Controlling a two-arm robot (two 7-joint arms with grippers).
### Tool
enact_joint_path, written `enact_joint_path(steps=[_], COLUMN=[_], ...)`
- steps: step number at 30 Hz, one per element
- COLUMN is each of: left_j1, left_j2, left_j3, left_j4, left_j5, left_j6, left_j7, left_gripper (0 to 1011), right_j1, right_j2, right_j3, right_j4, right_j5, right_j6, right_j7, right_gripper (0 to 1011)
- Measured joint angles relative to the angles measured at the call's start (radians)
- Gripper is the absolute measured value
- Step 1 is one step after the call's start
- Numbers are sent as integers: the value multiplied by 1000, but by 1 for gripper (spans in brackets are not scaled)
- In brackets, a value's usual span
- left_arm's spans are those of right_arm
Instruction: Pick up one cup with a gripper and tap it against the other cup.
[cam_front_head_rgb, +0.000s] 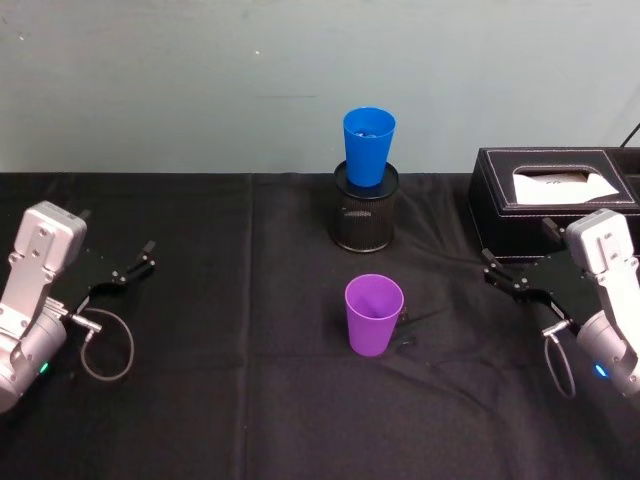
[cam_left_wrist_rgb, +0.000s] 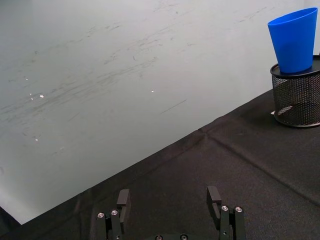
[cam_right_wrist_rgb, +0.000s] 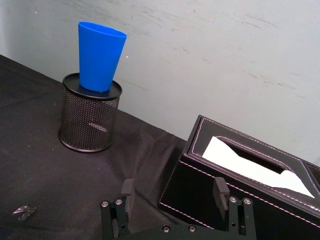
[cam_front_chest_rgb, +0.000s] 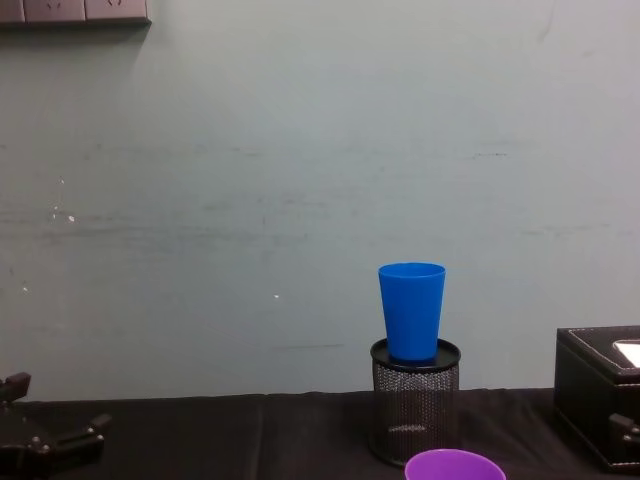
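Right now your left gripper (cam_front_head_rgb: 133, 260) rests low over the black tablecloth (cam_front_head_rgb: 230, 400) with its fingers spread wide and nothing between them; the left wrist view shows the same open gap (cam_left_wrist_rgb: 168, 197). Your right gripper (cam_front_head_rgb: 497, 270) sits likewise, fingers wide apart and empty (cam_right_wrist_rgb: 173, 186), just beside the near face of the black stitched tissue box (cam_front_head_rgb: 555, 190), which has a white tissue (cam_front_head_rgb: 560, 183) poking from its slot. The purple cup (cam_front_head_rgb: 374, 315) stands upright on the cloth about midway between the two grippers, well apart from each, inward of both. Beyond it, farther from either gripper, the blue cup (cam_front_head_rgb: 368, 146) stands upright with its base resting on the closed top of the upturned black wire-mesh pen holder (cam_front_head_rgb: 365, 215). Any lettering on the grippers is too small for you to read.
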Motion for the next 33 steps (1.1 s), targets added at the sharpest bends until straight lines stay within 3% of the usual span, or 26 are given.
enact_joint_path(steps=[17, 20, 25, 28, 33], left_j1=[0, 0, 0, 0, 0], left_j2=[0, 0, 0, 0, 0], left_j3=[0, 0, 0, 0, 0], left_j4=[0, 0, 0, 0, 0], left_j5=[0, 0, 0, 0, 0], left_j6=[0, 0, 0, 0, 0], left_j7=[0, 0, 0, 0, 0], left_gripper=[1000, 1000, 1000, 1000, 1000], right_j1=[0, -15, -71, -126, -194], right_j2=[0, 11, 32, 49, 67], right_j3=[0, 22, 56, 71, 65], right_j4=[0, -18, -64, -99, -138], right_j5=[0, 8, 47, 92, 135], right_j6=[0, -26, -71, -113, -171], right_j7=[0, 9, 48, 103, 194], right_gripper=[1002, 1002, 1002, 1002, 1000])
